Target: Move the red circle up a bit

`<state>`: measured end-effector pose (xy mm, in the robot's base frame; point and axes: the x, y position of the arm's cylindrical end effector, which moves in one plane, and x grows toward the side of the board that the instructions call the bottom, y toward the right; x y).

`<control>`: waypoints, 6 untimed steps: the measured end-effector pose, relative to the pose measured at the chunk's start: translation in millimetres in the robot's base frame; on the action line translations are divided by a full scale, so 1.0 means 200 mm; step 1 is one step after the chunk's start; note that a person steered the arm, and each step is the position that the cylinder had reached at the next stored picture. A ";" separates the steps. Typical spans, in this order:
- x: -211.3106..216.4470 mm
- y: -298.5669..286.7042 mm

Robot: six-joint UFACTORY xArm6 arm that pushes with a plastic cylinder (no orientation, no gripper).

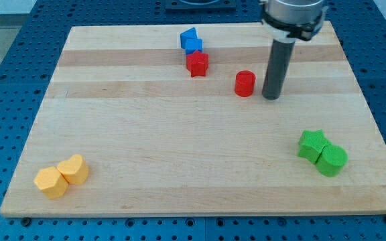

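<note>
My tip (271, 97) just right of red circle (244, 84), rod top cut off

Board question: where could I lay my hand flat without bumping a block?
The wide middle of the board, between the yellow blocks and the green blocks, is bare. It is crowded near the view's top: blue blocks, red star, red circle and my tip.

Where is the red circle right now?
The red circle sits upper-middle on the board, just left of my tip and right of the red star.
</note>
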<state>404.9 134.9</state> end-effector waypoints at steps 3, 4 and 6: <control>-0.14 -0.53; -0.03 -0.42; 0.03 -0.64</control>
